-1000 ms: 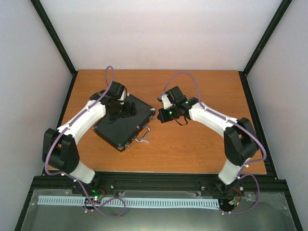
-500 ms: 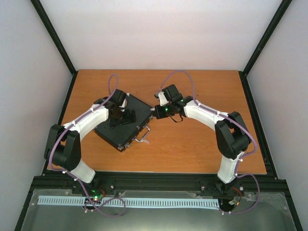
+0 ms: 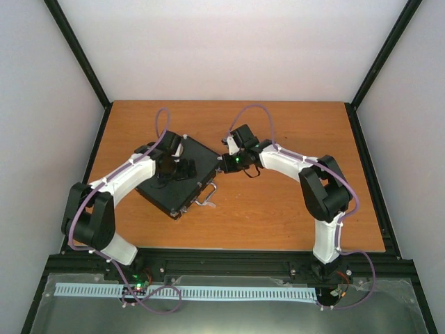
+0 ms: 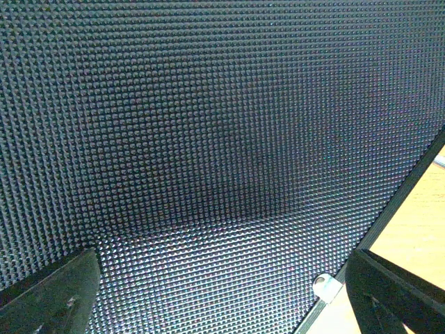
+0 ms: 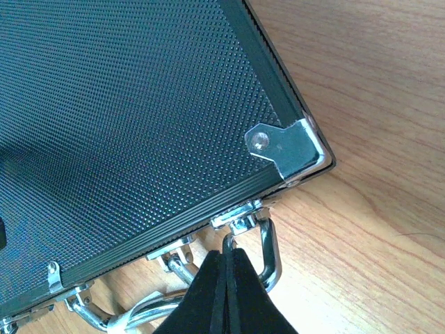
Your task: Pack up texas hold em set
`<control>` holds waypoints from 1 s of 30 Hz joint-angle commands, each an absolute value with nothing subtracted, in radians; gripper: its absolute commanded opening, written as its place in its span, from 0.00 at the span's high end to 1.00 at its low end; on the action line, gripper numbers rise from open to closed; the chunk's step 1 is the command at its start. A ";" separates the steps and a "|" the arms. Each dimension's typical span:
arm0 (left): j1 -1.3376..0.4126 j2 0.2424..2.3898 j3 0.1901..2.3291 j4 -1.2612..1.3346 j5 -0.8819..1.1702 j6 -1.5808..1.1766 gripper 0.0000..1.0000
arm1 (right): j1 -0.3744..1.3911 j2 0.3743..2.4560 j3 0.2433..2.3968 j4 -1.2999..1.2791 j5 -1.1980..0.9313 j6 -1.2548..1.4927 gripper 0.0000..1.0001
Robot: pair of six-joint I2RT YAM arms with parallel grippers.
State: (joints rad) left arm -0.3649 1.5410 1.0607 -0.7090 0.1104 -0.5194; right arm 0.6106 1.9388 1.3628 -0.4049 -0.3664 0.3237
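You have one case (image 3: 177,193) to look at: flat, black, with its lid down. It lies at an angle on the left-centre part of the wooden table (image 3: 292,209). Its single silver handle (image 3: 206,197) sticks out from the edge that faces the arms.

Both of your arms are at the case. The left gripper (image 3: 174,169) hangs close over the lid. In the left wrist view its two fingers (image 4: 55,296) stand wide apart at the bottom corners of the picture, so that hand is open and holds nothing. Mostly the dimpled black lid shows between them. You cannot tell from these views whether the fingers touch the lid.

The right gripper (image 5: 228,245) sits at the case's right-hand corner. Its two fingertips are pressed together into one point, so it is closed with nothing between them. That point lies right against one silver latch (image 5: 240,223) on the case's front edge, just beside one silver corner cap (image 5: 288,149) with one rivet. The tips look to be touching the latch's wire loop, but they do not hold it.
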 commanded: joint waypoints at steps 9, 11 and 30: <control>-0.350 1.461 1.247 -0.800 0.071 -0.499 0.00 | 0.606 1.729 1.358 -0.438 -0.294 0.289 0.97; -0.315 1.474 1.310 -0.811 0.073 -0.513 0.00 | 0.614 1.715 1.369 -0.489 -0.318 0.269 0.97; -0.034 1.836 1.372 -0.715 0.180 -0.557 0.00 | 0.857 1.681 1.263 -0.510 -0.468 0.211 0.97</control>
State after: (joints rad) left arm -0.0353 1.8118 1.3754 -0.7521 0.1493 -0.5613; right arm 0.8272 1.6817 1.2598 -0.5442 -0.4206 0.2241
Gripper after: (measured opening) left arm 0.998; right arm 0.031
